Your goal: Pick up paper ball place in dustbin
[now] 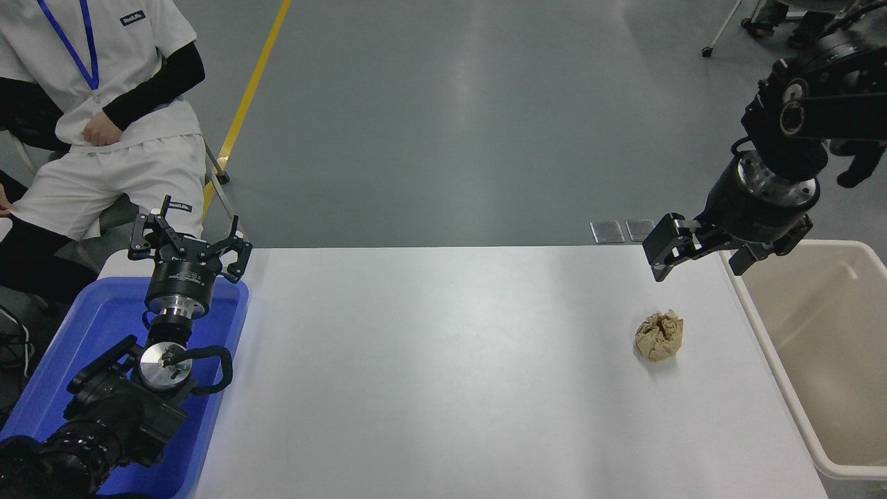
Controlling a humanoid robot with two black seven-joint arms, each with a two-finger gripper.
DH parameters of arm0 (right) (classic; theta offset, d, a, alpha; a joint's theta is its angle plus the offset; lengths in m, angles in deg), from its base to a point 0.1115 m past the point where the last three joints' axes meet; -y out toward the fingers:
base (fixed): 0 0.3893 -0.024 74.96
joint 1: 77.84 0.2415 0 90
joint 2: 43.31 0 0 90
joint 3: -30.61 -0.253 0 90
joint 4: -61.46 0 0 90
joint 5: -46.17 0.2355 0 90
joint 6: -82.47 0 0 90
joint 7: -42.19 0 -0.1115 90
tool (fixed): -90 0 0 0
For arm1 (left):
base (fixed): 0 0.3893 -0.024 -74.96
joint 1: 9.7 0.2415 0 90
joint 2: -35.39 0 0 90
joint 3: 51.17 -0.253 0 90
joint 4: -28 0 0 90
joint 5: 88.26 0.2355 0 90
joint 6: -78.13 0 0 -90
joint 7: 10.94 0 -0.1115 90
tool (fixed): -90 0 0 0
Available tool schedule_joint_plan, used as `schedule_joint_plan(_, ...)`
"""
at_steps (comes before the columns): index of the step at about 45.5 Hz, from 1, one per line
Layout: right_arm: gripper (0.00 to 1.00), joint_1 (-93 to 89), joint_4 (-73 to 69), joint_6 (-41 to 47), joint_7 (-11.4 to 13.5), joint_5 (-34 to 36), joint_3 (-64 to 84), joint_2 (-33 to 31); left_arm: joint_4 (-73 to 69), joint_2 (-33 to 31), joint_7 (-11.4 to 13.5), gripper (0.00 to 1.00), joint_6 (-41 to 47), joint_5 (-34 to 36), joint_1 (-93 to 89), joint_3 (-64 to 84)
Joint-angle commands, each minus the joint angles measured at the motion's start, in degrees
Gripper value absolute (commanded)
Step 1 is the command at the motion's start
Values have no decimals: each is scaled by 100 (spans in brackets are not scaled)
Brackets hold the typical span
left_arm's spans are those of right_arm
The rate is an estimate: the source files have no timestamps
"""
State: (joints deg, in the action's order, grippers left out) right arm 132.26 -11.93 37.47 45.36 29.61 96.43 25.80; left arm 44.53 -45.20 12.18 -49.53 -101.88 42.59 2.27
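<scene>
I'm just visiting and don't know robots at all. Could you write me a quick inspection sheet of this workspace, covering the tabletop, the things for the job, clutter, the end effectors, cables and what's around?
Surface: white table, bare apart from the ball.
Job's things: paper ball lies on the table near its right end; beige dustbin stands at the table's right edge and looks empty.
Clutter: blue tub at the table's left end.
End effectors: left end effector open, parked over the blue tub; right end effector open, raised beyond the ball, holding nothing.
Cables: a black cable loop on the left arm.
Surroundings: grey floor, yellow floor line, a seated person at far left.
</scene>
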Motion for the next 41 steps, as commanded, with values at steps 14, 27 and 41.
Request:
schedule_joint_plan(14, 100, -303, -9, 0, -1, 119, 1, -20, 0, 0, 8, 99, 5, 0, 0, 0)
schedule_joint_plan(27, 100, -364, 35, 0, -27, 180, -139, -12, 0, 0, -1, 99, 5, 0, 0, 0)
schedule_joint_plan(41, 100, -1128, 184, 0, -1, 83, -166, -20, 0, 0, -1, 99, 5, 0, 0, 0)
